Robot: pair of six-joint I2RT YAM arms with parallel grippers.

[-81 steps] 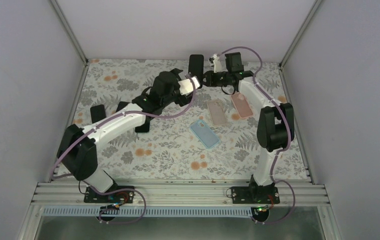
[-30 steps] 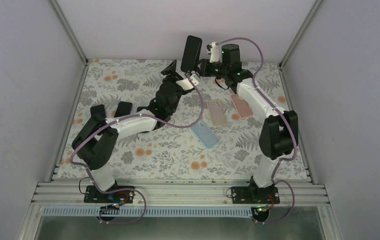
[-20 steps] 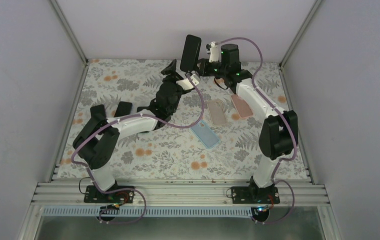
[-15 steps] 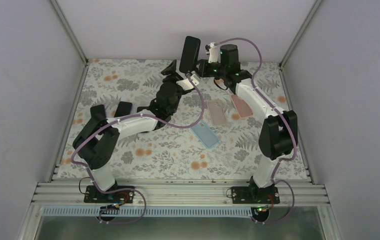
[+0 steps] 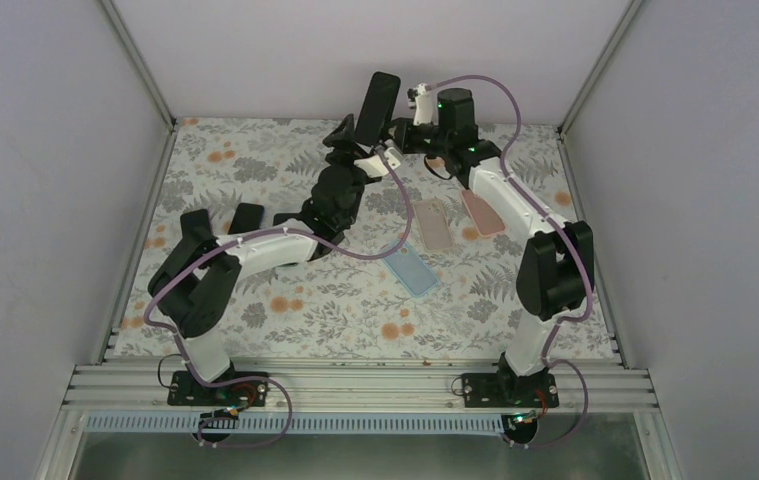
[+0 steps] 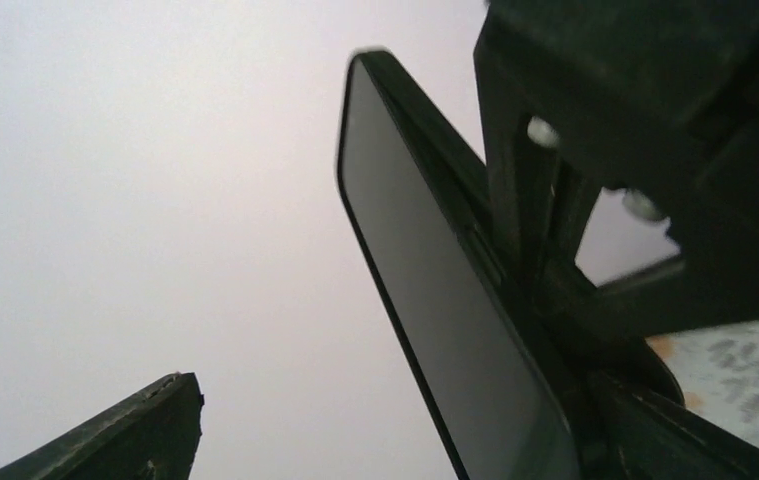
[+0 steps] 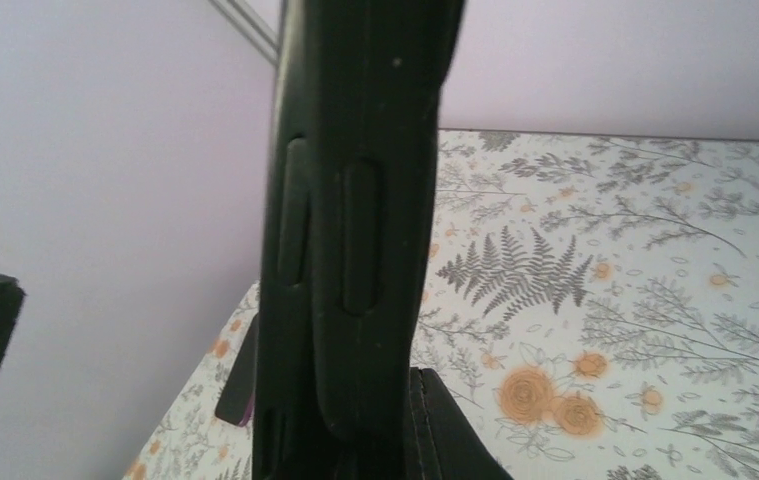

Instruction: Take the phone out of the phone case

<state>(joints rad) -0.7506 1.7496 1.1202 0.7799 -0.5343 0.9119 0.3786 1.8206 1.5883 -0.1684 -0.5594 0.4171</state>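
Note:
The black phone in its black case (image 5: 379, 101) is held upright above the far middle of the mat by my right gripper (image 5: 407, 133), which is shut on its lower part. In the right wrist view the case's edge with its side buttons (image 7: 355, 220) fills the middle, clamped in that gripper (image 7: 375, 440). My left gripper (image 5: 348, 140) is open just left of and below the phone. In the left wrist view the dark screen (image 6: 435, 300) stands between the spread jaws of that gripper (image 6: 395, 445), close to the right finger (image 6: 675, 440) and far from the left finger (image 6: 125, 440).
A blue case (image 5: 408, 268), a pale pink case (image 5: 432, 223) and an orange-pink case (image 5: 482, 211) lie on the floral mat right of centre. Two black items (image 5: 193, 226) (image 5: 245, 215) lie at the left. Another dark flat item (image 7: 240, 370) lies beneath my left arm.
My left gripper has risen and closed in on the phone's lower end. My right gripper has lifted the phone and tipped its top slightly toward the right.

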